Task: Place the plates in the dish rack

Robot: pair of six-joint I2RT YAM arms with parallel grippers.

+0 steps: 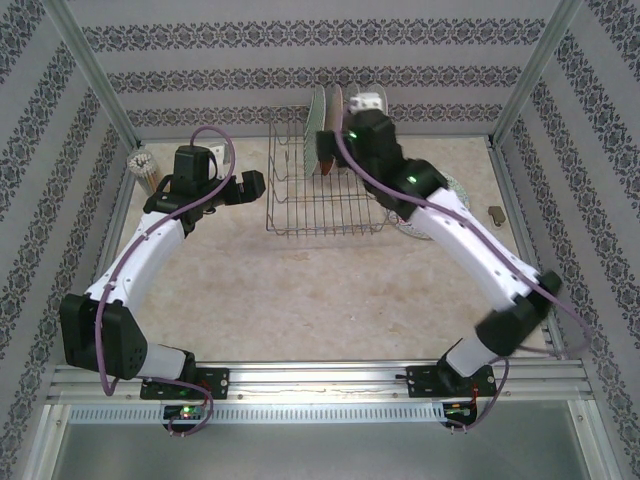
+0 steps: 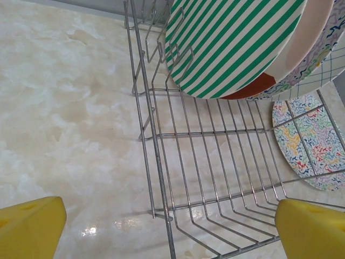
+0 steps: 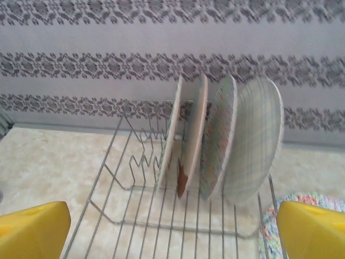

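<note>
Top view: four plates (image 1: 330, 128) stand on edge at the far end of the dish rack (image 1: 325, 210), faces sideways. The rack's long axis runs away from the arm bases. The left hand (image 1: 250, 186) sits just left of the rack, the right hand (image 1: 326, 150) over it.
Left wrist view: fingers (image 2: 32, 226) wide apart, empty. A floral plate (image 2: 315, 137) lies flat outside the rack.
Right wrist view: fingers (image 3: 32, 229) wide apart, empty.

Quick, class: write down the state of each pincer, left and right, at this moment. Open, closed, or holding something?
Left pincer: open, holding nothing.
Right pincer: open, holding nothing.
</note>
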